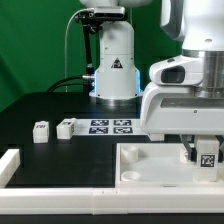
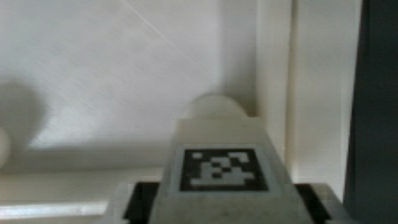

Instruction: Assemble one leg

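Observation:
My gripper is shut on the leg, a small white peg-like block with a black-and-white tag. It holds the leg upright at the near right corner of the large white tray-like tabletop, low over or on it; contact cannot be told. In the wrist view the leg sits between the two dark fingers of my gripper, its rounded end pointing at the tabletop's pale surface beside a raised rim.
Two more small white legs lie on the black table at the exterior view's left. The marker board lies behind the tabletop. A white fence runs along the front-left edge. The robot base stands at the back.

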`<state>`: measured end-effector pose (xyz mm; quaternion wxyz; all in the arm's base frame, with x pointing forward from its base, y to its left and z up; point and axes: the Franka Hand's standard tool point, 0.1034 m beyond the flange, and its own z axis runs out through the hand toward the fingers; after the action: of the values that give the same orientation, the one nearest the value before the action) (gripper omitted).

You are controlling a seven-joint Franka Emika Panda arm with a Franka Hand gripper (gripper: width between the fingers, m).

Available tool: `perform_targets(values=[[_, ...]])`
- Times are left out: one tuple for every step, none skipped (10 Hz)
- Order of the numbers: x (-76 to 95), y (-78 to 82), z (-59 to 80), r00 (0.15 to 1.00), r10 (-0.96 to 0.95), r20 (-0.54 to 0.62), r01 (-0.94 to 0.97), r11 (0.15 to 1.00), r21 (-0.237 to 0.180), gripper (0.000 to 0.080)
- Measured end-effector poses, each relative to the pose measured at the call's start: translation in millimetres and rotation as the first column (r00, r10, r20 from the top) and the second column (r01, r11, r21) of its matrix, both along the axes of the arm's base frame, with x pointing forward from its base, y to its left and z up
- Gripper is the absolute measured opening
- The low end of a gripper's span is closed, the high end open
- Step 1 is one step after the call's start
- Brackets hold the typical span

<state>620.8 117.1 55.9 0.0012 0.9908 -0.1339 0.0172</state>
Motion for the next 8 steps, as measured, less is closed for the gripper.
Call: perform_targets(values=[[0.0,-2.9,0.1,0.994,-0.107,0.0,0.107,0.994,-0.003,0.0272],[-0.8,-9.0,0.5,0.975,-0.22,-0.002,0.22,0.975,-0.016,0.0272],[-1.7,-16.2,0.8,0.951,-0.308,-0.004,0.308,0.951,-0.03,0.0272],[-2.9,-24.9,1.0,0.917,-0.399,-0.002,0.398,0.916,-0.049,0.0274],[-3.0,-30.2,1.1,0.888,-0.459,0.008,0.459,0.887,-0.058,0.0278],[-5.1,-35.6,1.1,0.845,-0.534,0.014,0.533,0.843,-0.07,0.0283],[-6.2,-38.7,1.4,0.838,-0.546,0.018,0.545,0.835,-0.079,0.0283],[-6.6,-39.4,1.2,0.835,-0.55,0.017,0.549,0.832,-0.08,0.0283]])
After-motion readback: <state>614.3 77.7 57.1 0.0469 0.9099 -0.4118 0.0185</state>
